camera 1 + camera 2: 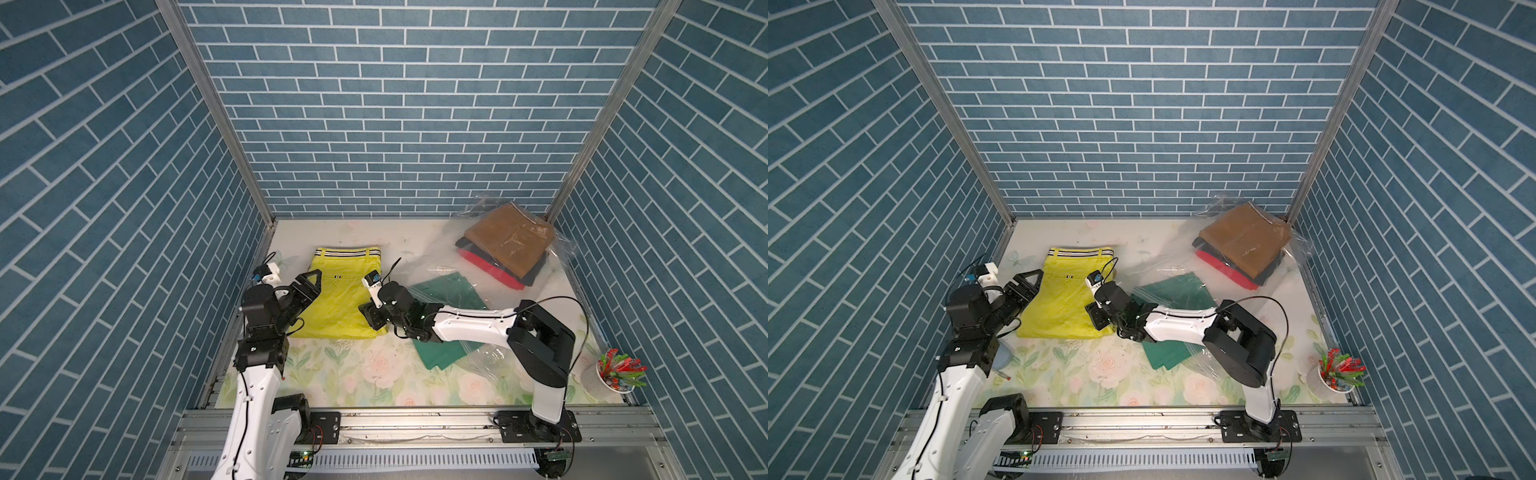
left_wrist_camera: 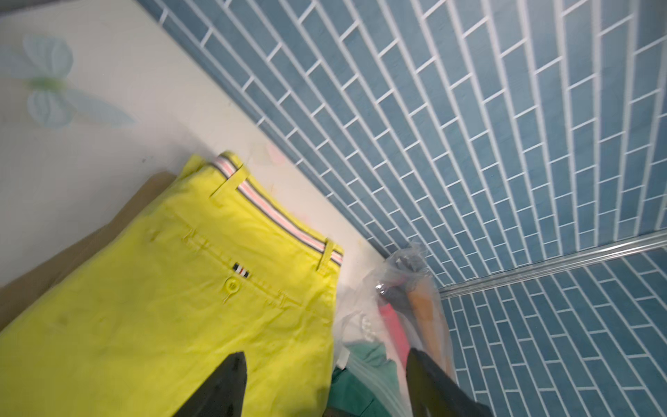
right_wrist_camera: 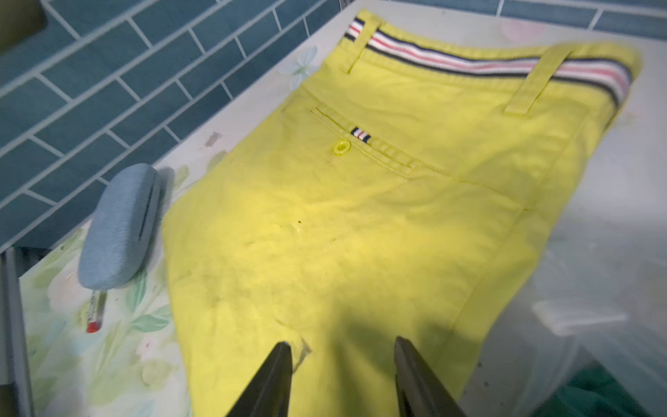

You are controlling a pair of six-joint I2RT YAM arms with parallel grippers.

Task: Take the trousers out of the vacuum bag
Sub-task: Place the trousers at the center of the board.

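Note:
Lime-yellow trousers (image 1: 338, 299) (image 1: 1065, 299) with a striped waistband lie flat at the table's left, outside the bag. A khaki cloth edge (image 2: 83, 249) shows beneath them. The vacuum bag (image 1: 561, 247) sprawls at the back right, holding mustard-brown trousers (image 1: 509, 237) stacked over black and red ones (image 1: 484, 266). Green trousers (image 1: 446, 291) lie at the bag's near end under plastic. My left gripper (image 1: 308, 277) (image 2: 325, 355) hovers open over the lime trousers' left edge. My right gripper (image 1: 370, 320) (image 3: 343, 343) is open at their near right corner, tips above the cloth.
A grey-blue oval case (image 3: 119, 227) (image 1: 1003, 357) and a red-tipped pen (image 3: 95, 314) lie by the left wall near the left arm. A white cup of coloured clips (image 1: 615, 372) stands at the front right. Blue brick walls close in three sides.

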